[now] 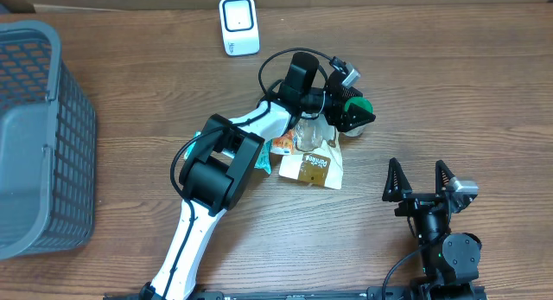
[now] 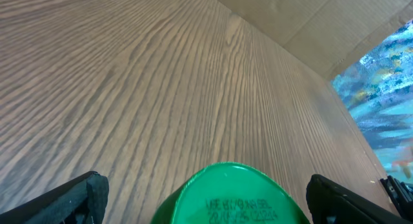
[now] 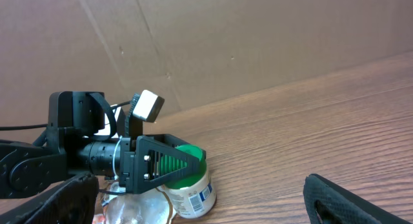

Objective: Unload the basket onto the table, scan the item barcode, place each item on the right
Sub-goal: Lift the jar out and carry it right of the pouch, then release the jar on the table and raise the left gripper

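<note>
A small white jar [image 3: 191, 193] with a green lid [image 1: 359, 107] stands on the table, and a barcode [image 3: 206, 195] shows on its label. My left gripper [image 1: 352, 111] is open. Its two fingers stand either side of the lid [image 2: 229, 199] with a gap on each side. My right gripper [image 1: 421, 181] is also open and holds nothing, raised at the front right, well apart from the jar. The white scanner [image 1: 238, 25] stands at the back of the table.
Several snack packets [image 1: 312, 169] and a clear wrapper [image 3: 139, 208] lie just left of the jar under my left arm. A grey basket [image 1: 43, 136] fills the left edge. A cardboard wall [image 3: 213, 37] runs behind the table.
</note>
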Controlling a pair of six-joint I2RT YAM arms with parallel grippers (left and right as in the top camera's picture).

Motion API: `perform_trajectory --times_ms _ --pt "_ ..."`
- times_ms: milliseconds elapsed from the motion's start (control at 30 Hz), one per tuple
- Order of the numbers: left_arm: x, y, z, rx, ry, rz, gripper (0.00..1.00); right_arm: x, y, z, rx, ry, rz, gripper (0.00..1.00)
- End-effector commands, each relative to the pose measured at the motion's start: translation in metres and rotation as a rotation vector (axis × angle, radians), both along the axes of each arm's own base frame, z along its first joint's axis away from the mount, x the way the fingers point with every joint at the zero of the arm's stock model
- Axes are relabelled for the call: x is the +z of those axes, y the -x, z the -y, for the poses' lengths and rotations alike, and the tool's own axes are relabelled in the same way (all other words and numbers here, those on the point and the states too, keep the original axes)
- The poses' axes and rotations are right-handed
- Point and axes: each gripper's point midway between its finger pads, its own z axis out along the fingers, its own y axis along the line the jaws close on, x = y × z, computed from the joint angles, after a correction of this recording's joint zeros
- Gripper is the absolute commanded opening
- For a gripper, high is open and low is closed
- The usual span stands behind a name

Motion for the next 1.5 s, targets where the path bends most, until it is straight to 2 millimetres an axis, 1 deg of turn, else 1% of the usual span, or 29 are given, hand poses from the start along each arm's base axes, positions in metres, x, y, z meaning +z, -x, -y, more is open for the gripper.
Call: perform_trajectory --times_ms 0,67,100,267,333,433,533,600,767,1000,1133,1233,1467 --pt "-0.008 0.002 -0.006 -0.022 0.008 -0.016 1.00 -0.002 0.000 0.002 -0.009 0.001 0.001 1.00" --pt "-0.002 0.001 -0.008 -0.035 0.031 -0.004 1.00 -0.002 0.000 0.002 -0.009 0.001 0.001 1.00" --pt "0.006 0.001 -0.010 -0.057 0.063 0.010 1.00 -0.002 0.000 0.002 -0.009 0.001 0.001 1.00" --pt "0.066 0.002 -0.030 -0.178 0.246 0.101 1.00 -0.002 0.000 0.002 -0.009 0.001 0.001 1.00" --pt "0.090 0.003 -0.041 -0.214 0.297 0.146 1.00 -0.002 0.000 0.002 -0.009 0.001 0.001 1.00" --pt "0.119 0.008 -0.053 -0.243 0.352 0.208 1.00 -0.002 0.000 0.002 -0.009 0.001 0.001 1.00" --pt "0.142 0.012 -0.064 -0.252 0.389 0.248 1.00 -0.002 0.000 0.002 -0.009 0.001 0.001 1.00" --pt "0.150 0.013 -0.070 -0.248 0.397 0.238 1.00 -0.002 0.000 0.002 -0.009 0.001 0.001 1.00" --pt "0.149 0.011 -0.075 -0.251 0.383 0.202 1.00 -0.002 0.000 0.002 -0.009 0.001 0.001 1.00" --pt "0.148 0.012 -0.076 -0.260 0.381 0.225 1.00 -0.002 0.000 0.002 -0.009 0.001 0.001 1.00" --pt "0.139 0.024 -0.079 -0.340 0.340 0.226 1.00 -0.002 0.000 0.002 -0.009 0.001 0.001 1.00" --pt "0.131 0.034 -0.083 -0.413 0.312 0.279 1.00 -0.002 0.000 0.002 -0.009 0.001 0.001 1.00" --pt "0.131 0.034 -0.084 -0.416 0.312 0.281 1.00 -0.002 0.000 0.002 -0.009 0.001 0.001 1.00"
